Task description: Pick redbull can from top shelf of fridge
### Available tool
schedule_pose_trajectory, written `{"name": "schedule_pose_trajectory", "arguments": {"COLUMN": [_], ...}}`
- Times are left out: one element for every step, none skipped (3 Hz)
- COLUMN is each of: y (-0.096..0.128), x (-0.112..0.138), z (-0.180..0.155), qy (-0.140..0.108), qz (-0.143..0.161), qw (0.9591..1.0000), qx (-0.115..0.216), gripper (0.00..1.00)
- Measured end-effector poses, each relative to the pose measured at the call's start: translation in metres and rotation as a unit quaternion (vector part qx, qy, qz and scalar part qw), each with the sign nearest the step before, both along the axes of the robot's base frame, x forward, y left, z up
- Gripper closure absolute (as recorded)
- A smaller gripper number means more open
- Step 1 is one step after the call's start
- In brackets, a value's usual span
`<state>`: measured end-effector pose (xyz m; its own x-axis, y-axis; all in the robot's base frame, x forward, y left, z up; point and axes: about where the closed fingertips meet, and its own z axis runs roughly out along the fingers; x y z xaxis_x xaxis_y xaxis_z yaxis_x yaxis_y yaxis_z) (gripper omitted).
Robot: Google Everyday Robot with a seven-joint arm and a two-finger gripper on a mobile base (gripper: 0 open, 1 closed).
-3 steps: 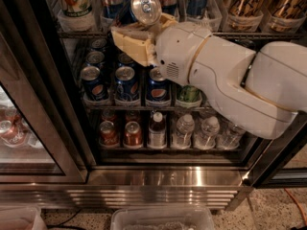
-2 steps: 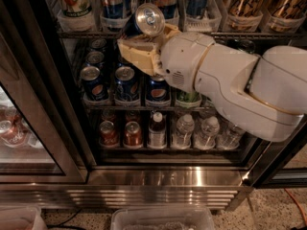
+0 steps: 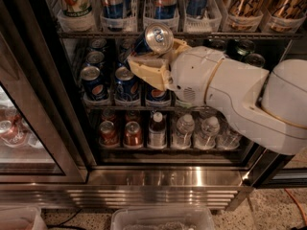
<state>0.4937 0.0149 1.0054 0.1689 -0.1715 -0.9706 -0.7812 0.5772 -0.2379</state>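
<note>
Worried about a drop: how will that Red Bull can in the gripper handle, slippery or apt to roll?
The redbull can looks like smooth shiny metal, so it is probably slippery in the gripper shut on it just below the top shelf. Held tilted, it might slide between the fingers. Slim and round, it would likely roll if dropped.

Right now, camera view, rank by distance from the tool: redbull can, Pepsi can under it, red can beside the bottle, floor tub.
The tool is in front of the fridge, shut on the can.
1. redbull can: gripped, tilted.
2. Pepsi can: just below the tool.
3. red can: lowest row.
4. floor tub: bottom edge of view.
</note>
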Motion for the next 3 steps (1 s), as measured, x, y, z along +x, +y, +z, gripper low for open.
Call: {"name": "schedule_pose_trajectory", "arguments": {"y": [0.007,0.013,0.025], "x": [-0.025,-0.062,-0.098], "z": [0.0,-0.003,-0.013], "qy": [-0.001,0.004,0.023], "qz": [0.021,0.05,0.081], "qw": [0.9997,0.998,0.9948], "qx": [-0.013,-0.037,-0.058], "gripper": [1.0,1.0,1.0]}}
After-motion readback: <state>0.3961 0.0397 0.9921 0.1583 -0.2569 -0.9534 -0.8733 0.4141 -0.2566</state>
